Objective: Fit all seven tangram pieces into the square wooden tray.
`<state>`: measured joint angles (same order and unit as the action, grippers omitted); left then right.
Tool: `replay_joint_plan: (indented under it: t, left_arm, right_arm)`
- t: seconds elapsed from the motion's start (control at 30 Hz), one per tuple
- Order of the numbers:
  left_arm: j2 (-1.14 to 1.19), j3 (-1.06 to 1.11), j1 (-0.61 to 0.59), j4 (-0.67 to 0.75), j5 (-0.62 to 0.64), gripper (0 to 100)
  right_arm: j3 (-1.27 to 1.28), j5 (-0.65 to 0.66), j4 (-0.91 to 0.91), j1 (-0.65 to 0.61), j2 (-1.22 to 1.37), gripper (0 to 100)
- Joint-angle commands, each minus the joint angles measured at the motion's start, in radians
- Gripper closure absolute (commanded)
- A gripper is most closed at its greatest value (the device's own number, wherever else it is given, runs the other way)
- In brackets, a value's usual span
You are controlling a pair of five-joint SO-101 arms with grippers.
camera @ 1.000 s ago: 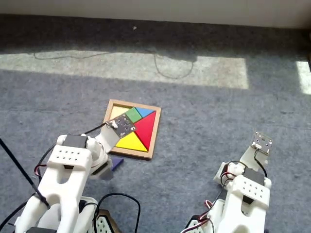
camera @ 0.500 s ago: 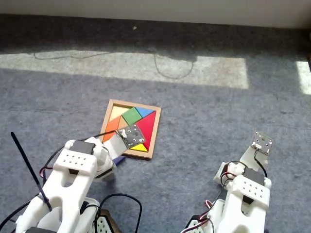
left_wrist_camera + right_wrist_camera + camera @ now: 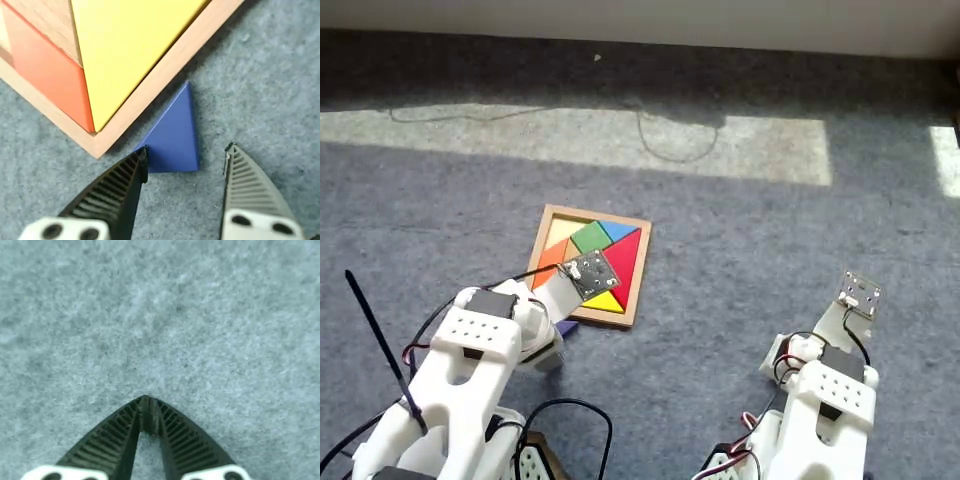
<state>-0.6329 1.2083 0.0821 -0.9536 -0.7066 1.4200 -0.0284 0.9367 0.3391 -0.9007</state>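
On the grey carpet point(image 3: 740, 250), near its middle: the square wooden tray point(image 3: 595, 212) point(image 3: 165, 75). Packed inside, edge to edge, six pieces: pale cream point(image 3: 562, 232) in the far left corner, green point(image 3: 592, 238) next to it, light blue point(image 3: 618, 231) toward the far right corner, red point(image 3: 623, 262) down the right side, orange point(image 3: 548, 260) point(image 3: 50, 75) along the left side, yellow point(image 3: 605, 300) point(image 3: 125, 45) at the near edge. Between orange and yellow, in the left wrist view, a wood-coloured patch. Outside the tray, flat on the carpet and right against the rim by the near left corner: the seventh piece, a dark blue triangle point(image 3: 175, 135) point(image 3: 565, 325). Spread apart over that triangle: the left pincer point(image 3: 186, 149), one fingertip at a corner of the triangle, the other just beside its opposite side, gripping nothing. Pressed together over bare carpet, well apart from the tray: the right pincer point(image 3: 146, 400). Compared with a second ago: wrist of the left arm point(image 3: 470, 340) shifted from over the tray's left middle toward its near edge, uncovering the orange piece and hiding much of the yellow; barely different from half a second ago. Right arm point(image 3: 830, 390) in the same spot throughout.
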Motion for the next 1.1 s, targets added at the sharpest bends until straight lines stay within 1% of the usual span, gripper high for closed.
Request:
replay_joint_plan:
  t: [0.0, 0.1, 0.23, 0.37, 0.47, 0.57, 0.73, 0.83, 1.07]
  left_arm:
    - [-0.008, -0.01, 0.015, 0.023, 0.012, 74]
    - [0.016, -0.038, 0.015, 0.015, 0.029, 74]
    - [0.206, -0.154, 0.015, 0.014, 0.075, 74]
    - [0.435, -0.328, 0.015, -0.094, 0.069, 78]
    - [0.51, -0.394, 0.015, -0.137, 0.069, 81]
    - [0.506, -0.394, 0.016, -0.138, 0.069, 83]
    - [0.484, -0.394, 0.016, -0.138, 0.072, 94]
    - [0.449, -0.392, 0.015, -0.144, 0.075, 98]
    - [0.265, -0.384, 0.015, -0.229, 0.107, 98]
  right_arm:
    - [0.001, 0.009, -0.005, 0.019, -0.007, 99.4]
    - [0.001, 0.009, -0.005, 0.019, -0.007, 99.4]
    - [0.001, 0.009, -0.005, 0.019, -0.007, 99.4]
    - [0.001, 0.009, -0.005, 0.019, -0.007, 99.4]
    - [0.001, 0.009, -0.005, 0.019, -0.007, 99.4]
    - [0.001, 0.009, -0.005, 0.019, -0.007, 99.4]
    - [0.001, 0.009, -0.005, 0.019, -0.007, 99.4]
    - [0.001, 0.009, -0.005, 0.019, -0.007, 99.4]
    - [0.001, 0.009, -0.005, 0.019, -0.007, 99.4]
